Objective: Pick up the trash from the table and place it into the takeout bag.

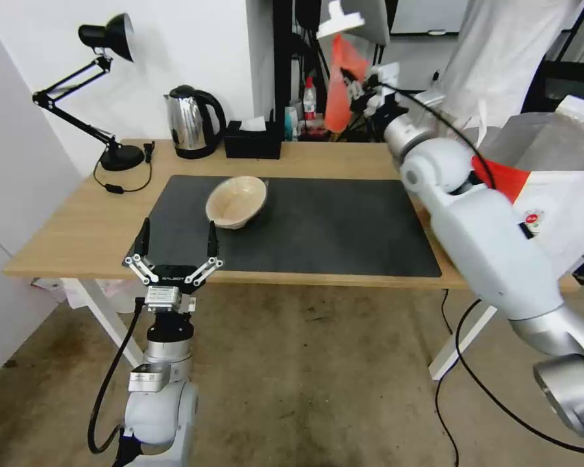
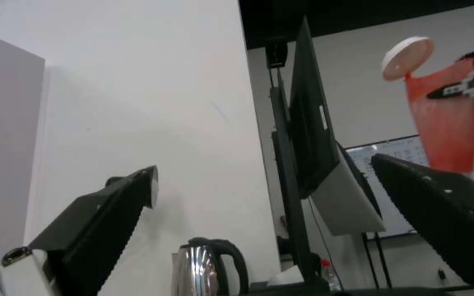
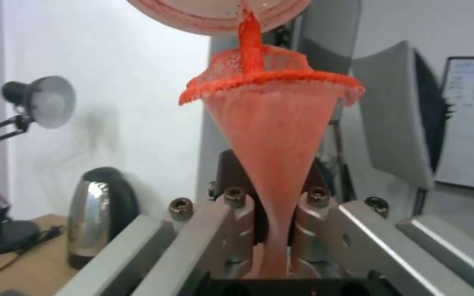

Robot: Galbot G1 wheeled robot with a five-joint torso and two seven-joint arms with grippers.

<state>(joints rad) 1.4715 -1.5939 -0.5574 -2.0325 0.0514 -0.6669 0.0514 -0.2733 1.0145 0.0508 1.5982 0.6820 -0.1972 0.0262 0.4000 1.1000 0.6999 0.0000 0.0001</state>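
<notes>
Squashed flat between the right gripper's (image 3: 273, 242) fingers, the red translucent cup with white lid (image 1: 339, 91) hangs high above the light-wood table (image 1: 78, 220) — not yet over the white-and-red takeout bag (image 1: 564, 194). Beige paper-pulp bowl (image 1: 236, 202) still waits on the mat, beyond the left gripper (image 1: 175, 250), spread and empty.

The bowl (image 1: 236, 202) lies on the mat (image 1: 318, 227); kettle (image 1: 191, 121) and tissue box (image 1: 253, 139) stand behind; bag (image 1: 558, 188) at right.

We see the dark mat (image 1: 318, 224) lying bare to the right of the beige bowl (image 1: 236, 202), while the kettle (image 1: 191, 122), tissue box (image 1: 254, 139) (both along the far edge) and lamp (image 1: 104, 91) crowd the table (image 1: 65, 233).
</notes>
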